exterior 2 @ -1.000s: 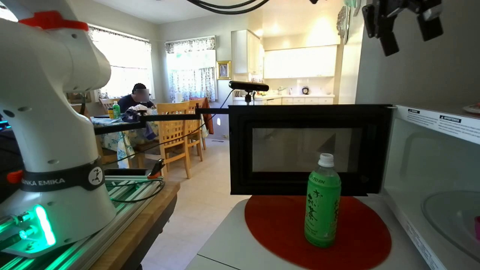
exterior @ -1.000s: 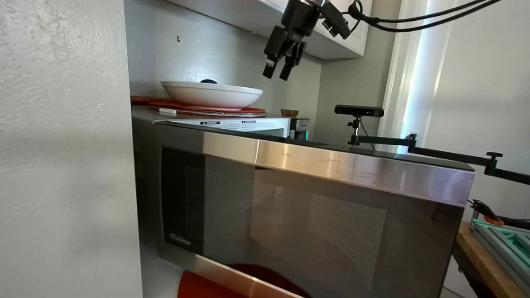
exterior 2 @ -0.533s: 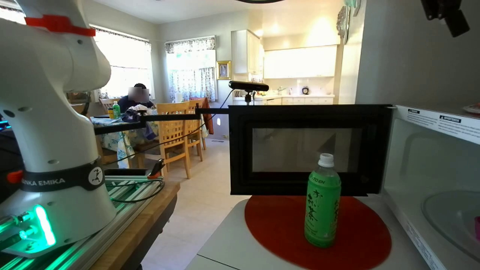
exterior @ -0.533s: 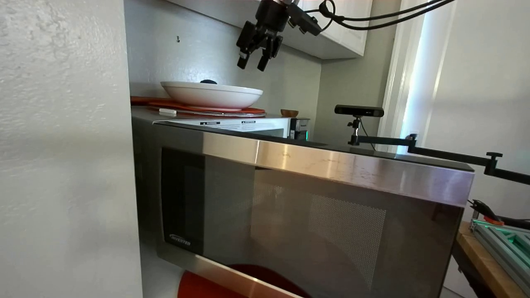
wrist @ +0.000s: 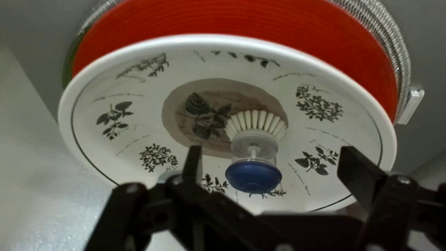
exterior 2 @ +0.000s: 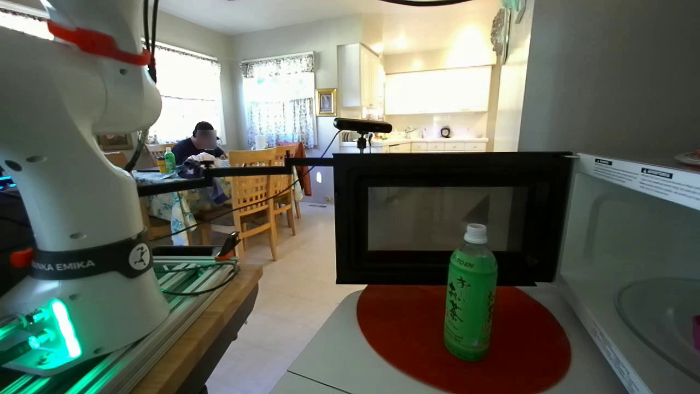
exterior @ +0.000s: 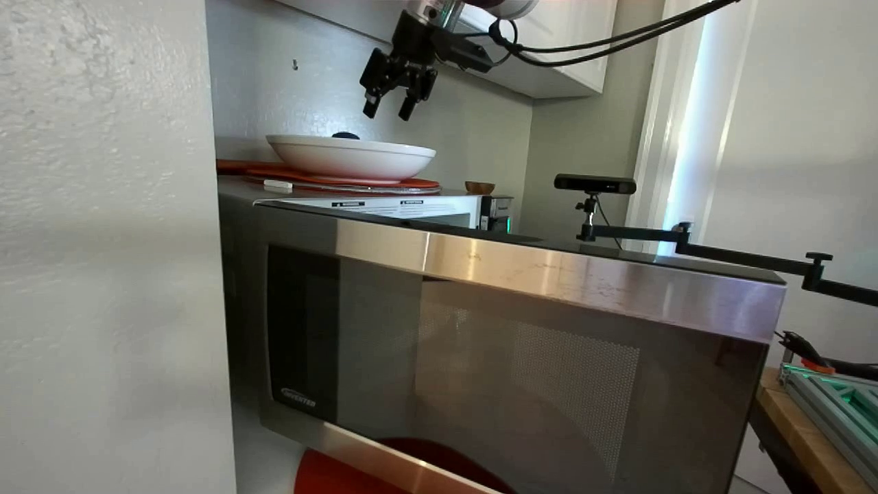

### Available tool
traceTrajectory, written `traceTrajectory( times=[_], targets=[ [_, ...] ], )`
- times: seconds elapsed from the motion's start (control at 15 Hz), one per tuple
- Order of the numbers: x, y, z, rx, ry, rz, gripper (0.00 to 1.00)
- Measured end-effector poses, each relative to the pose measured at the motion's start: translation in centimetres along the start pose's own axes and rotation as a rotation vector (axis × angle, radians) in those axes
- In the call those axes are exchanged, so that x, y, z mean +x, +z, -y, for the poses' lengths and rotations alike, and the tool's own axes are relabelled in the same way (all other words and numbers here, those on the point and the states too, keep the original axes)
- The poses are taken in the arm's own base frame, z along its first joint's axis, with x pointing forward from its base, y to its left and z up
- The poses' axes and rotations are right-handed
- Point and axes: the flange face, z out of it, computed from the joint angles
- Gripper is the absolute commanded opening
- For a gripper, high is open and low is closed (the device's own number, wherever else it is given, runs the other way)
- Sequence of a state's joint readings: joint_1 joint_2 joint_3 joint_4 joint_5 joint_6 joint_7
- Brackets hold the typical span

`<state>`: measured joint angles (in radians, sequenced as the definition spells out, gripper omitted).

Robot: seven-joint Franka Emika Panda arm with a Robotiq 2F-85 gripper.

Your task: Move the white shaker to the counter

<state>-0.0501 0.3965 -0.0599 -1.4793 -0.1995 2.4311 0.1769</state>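
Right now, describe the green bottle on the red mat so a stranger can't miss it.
Find the open microwave. By its door lies a round red mat, and the green bottle stands upright on it. Its bold dark lettering shows plainly, unlike on the other green bottle, far off on the dining table.

In the wrist view, a bowl (wrist: 205,115) partly hidden behind the end effector (wrist: 271,161), itself cut off below.

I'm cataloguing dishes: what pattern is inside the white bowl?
Dark leafy plant sprigs on white; the white bowl shows it best in the wrist view.
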Motion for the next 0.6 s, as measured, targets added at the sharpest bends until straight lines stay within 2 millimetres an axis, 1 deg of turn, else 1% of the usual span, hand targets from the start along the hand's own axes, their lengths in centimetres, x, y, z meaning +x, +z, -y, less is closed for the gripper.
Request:
traceTrajectory(
  times=[0.4, 0.6],
  targets=[
    [2.3, 3.8, -0.1, -0.016, 0.008, -0.033, 1.0],
    [3.2, 5.1, 0.1, -0.018, 0.011, -0.053, 1.0]
  ],
)
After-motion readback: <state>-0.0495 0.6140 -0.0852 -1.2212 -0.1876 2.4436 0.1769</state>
